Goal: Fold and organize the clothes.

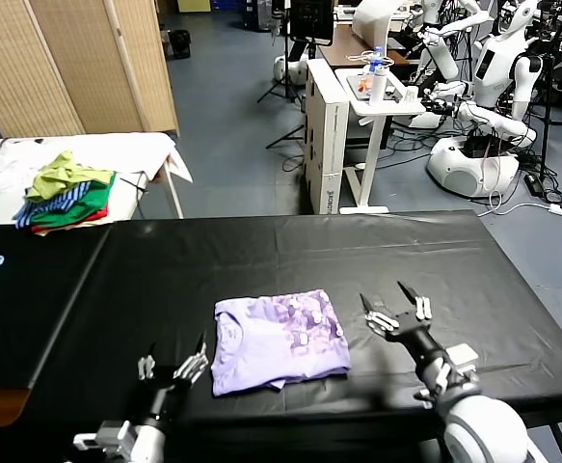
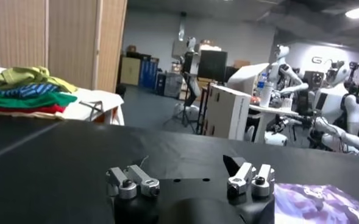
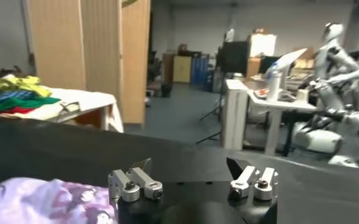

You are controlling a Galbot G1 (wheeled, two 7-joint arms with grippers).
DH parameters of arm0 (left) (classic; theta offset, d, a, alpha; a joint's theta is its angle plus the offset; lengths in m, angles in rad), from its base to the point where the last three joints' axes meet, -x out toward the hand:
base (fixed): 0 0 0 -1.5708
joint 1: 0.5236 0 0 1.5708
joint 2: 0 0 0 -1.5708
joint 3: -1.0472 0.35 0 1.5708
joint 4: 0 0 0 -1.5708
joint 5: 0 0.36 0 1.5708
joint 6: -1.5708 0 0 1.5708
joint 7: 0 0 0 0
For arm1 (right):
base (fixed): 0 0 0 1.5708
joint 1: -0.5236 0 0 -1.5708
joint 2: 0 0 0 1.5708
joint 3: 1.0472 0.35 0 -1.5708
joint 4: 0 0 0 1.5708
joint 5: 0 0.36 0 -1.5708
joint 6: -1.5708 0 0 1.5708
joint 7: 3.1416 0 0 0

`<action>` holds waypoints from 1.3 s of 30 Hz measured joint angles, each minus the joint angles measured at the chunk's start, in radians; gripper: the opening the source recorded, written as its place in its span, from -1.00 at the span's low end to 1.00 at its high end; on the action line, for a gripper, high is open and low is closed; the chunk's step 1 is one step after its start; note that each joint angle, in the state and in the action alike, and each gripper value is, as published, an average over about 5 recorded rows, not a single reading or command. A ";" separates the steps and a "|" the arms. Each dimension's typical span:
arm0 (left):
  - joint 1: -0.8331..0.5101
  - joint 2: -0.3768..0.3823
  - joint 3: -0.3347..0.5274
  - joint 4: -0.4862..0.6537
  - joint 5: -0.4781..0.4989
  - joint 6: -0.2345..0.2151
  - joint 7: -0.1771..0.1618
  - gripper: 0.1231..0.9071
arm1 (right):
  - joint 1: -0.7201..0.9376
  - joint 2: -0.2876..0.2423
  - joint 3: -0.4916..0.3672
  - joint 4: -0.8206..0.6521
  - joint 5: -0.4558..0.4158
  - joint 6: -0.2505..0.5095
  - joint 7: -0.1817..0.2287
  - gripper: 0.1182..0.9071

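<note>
Black table (image 1: 473, 280), folded lavender T-shirt (image 1: 277, 340) lying centre.
Left gripper (image 1: 173, 365) at seven o'clock and right gripper (image 1: 396, 311) at three o'clock both gape wide, empty; no legible writing.

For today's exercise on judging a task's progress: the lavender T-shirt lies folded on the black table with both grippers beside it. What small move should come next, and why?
Probably draw the right gripper back from the T-shirt. The shirt lies as a compact folded rectangle on the black table; both the right and the left gripper are open, empty and off the cloth, so the fold looks finished.
</note>
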State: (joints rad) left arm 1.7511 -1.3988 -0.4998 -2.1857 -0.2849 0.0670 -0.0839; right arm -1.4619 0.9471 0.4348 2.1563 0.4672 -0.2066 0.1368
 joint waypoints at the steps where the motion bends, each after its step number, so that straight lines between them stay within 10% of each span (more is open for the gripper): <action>1: 0.015 0.004 -0.001 -0.007 -0.009 -0.001 -0.003 1.00 | -0.022 -0.001 0.013 0.004 -0.004 0.010 0.001 1.00; 11: 0.181 0.042 -0.016 -0.097 -0.027 0.042 -0.058 1.00 | -0.229 -0.012 0.118 0.072 -0.013 0.046 0.043 1.00; 39: 0.272 0.066 -0.049 -0.142 -0.027 0.050 -0.043 1.00 | -0.515 0.020 0.168 0.195 0.013 -0.027 0.107 1.00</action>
State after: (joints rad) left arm 2.0231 -1.3329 -0.5485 -2.3272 -0.3120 0.1167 -0.1269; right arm -1.9764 0.9670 0.6033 2.3518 0.4807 -0.2336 0.2435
